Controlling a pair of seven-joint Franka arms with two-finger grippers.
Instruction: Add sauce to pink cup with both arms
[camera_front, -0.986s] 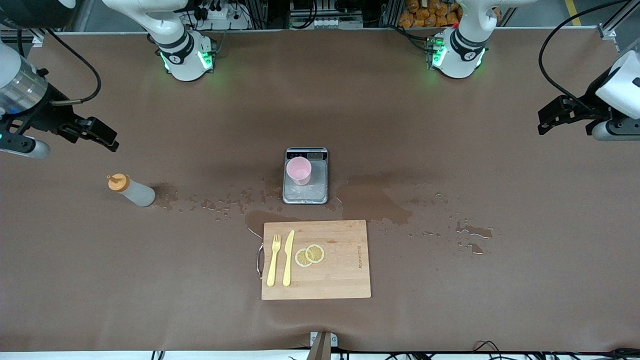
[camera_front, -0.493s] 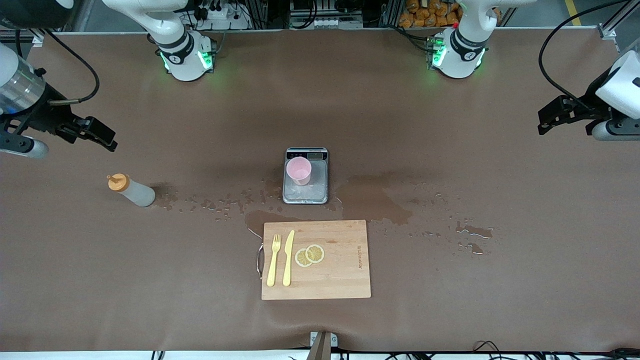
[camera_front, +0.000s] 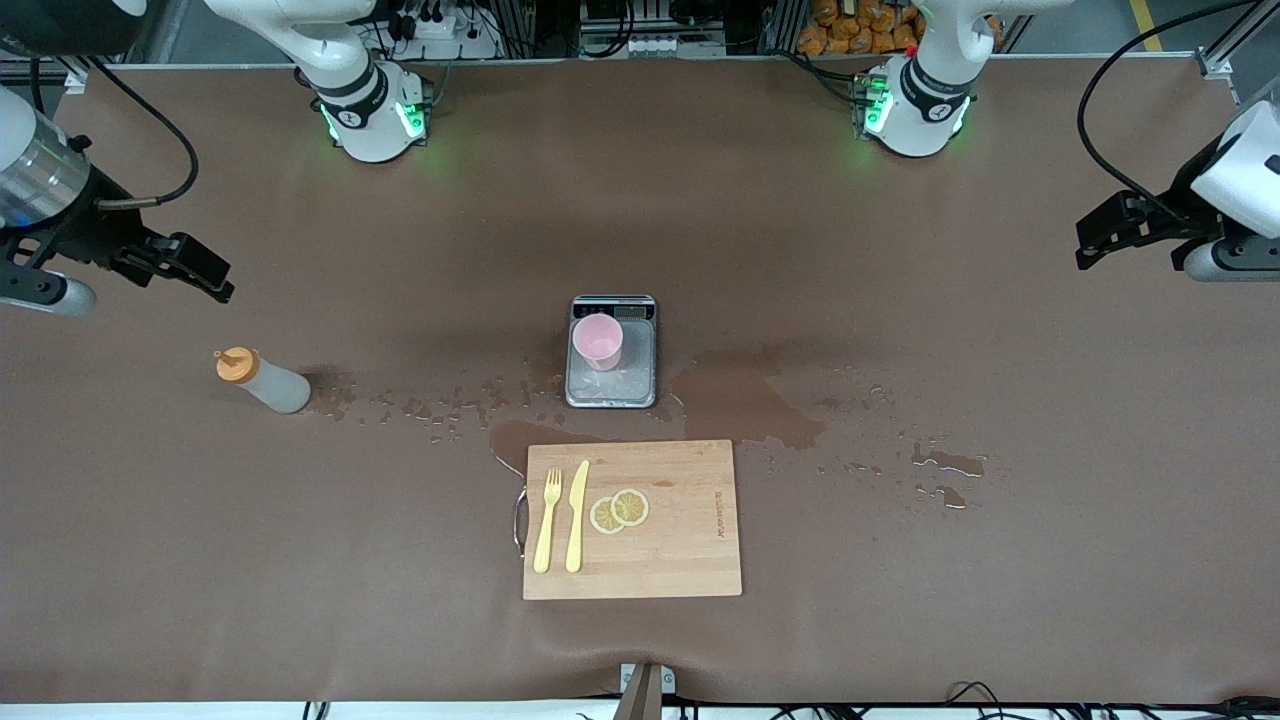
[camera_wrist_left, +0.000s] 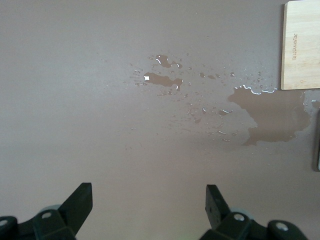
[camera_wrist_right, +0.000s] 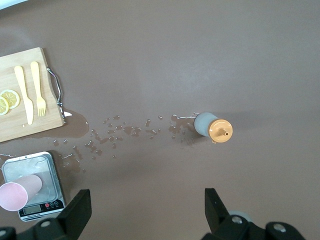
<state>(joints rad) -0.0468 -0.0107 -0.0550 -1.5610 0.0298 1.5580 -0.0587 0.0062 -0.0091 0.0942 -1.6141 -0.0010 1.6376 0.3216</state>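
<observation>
A brown table (camera_front: 900, 620) carries wet spill patches (camera_front: 745, 405) around a wooden board (camera_front: 660, 555) at its camera-side middle, with a yellow fork (camera_front: 546, 522), knife (camera_front: 576, 516) and two lemon slices (camera_front: 619, 510) lying on the board. Farther from the camera than the board sits a steel scale (camera_front: 612, 385), and the pink cup (camera_front: 598, 342) stands upright on it; the sauce (camera_front: 263, 380) stands on the table well toward the right arm's end, orange cap up. The left gripper (camera_front: 1100, 243) hangs over bare table at the left arm's end, jaws spread wide and holding nothing, and the right gripper (camera_front: 195, 270) hangs over the table near the sauce, apart from it, jaws likewise released and empty.
</observation>
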